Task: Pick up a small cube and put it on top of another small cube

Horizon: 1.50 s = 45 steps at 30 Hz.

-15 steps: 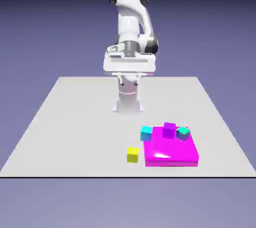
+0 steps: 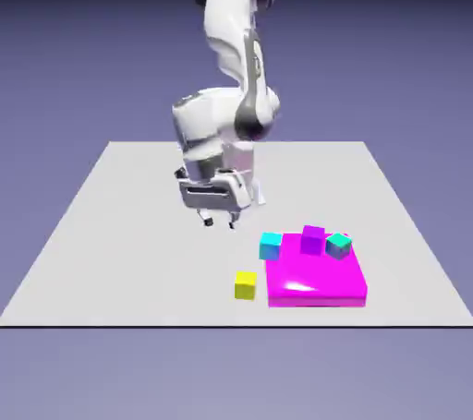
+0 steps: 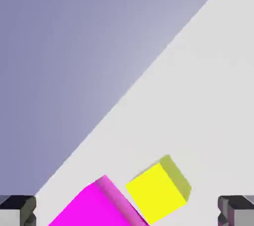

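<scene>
Yellow cube: the little yellow cube [image 2: 245, 285] is sitting flat on the grey table [image 2: 139, 270], just off the magenta slab [image 2: 314, 272], on its exterior-view left side near the front corner. Not touching it, as far as I can tell.
Cube to claw: this is the bit that matters. The cube is lower and closer to the camera than the claw [image 2: 220, 223], plus a touch to the exterior view's right. In the hand view it's low, right of centre, between the tips, turned at an angle to them. No long axis to speak of, it's a cube.
Claw: fingers wide apart, nothing in them, up in the air and tilted. I'd say reach out and down, then square up to the cube's faces.
Neighbours: cyan cube [image 2: 271, 246] by the slab's back corner, purple cube [image 2: 313, 240] and teal cube [image 2: 339, 246] at its back edge. Can't tell which one gets the yellow on top.
Watch out: imo a finger could clip the slab.
</scene>
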Motion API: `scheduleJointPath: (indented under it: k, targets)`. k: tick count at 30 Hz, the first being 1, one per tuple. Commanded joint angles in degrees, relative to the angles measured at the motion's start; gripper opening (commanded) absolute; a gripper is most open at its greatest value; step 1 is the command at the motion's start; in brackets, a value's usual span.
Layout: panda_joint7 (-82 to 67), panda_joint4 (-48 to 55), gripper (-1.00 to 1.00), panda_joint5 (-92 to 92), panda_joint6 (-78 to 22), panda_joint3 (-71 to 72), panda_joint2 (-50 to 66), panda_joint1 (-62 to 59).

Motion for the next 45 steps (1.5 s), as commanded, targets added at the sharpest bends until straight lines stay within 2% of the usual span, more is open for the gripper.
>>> scheduleJointPath:
  k: [1, 11, 13, 18, 19, 26, 40, 45]
  targets:
    - [1.1, 0.7, 0.00, 2.5, -1.7, -0.4, 1.8, 0.1]
    - [12.2, 7.9, 0.00, 27.4, -18.2, -4.0, 20.2, -1.4]
    - [12.3, 8.0, 0.00, 27.6, -18.3, -4.0, 20.3, -1.4]
    - [5.9, 11.5, 0.00, 37.1, -14.5, 0.1, 29.8, 0.1]
    - [5.9, 11.5, -1.00, 37.1, -14.5, 0.1, 29.8, 0.1]
    - [12.6, 8.5, -1.00, 30.1, -20.8, -4.7, 17.5, 0.9]
    - [28.8, -6.2, -1.00, 26.5, -25.1, 23.5, -11.4, -4.5]
    - [26.6, -7.1, -1.00, 27.0, -18.9, 27.3, -5.9, -6.0]
